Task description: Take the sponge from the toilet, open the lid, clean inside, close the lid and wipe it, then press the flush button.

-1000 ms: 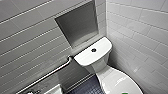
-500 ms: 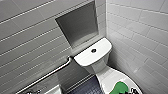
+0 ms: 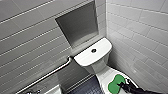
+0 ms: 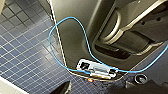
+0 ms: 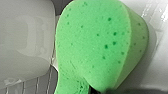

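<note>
One sponge (image 3: 116, 83) lies flat on the closed lid (image 3: 106, 75) of the one toilet (image 3: 98, 63), near and right of the tank, whose top bears a single flush button (image 3: 93, 50). The right arm reaches in low from the near right. The right gripper (image 3: 124, 86) is clamped on the sponge's near-right edge.

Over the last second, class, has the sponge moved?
Yes. The toilet tank holds its place, while the sponge, held by the right gripper, has come in over the lid, towards the tank.
</note>
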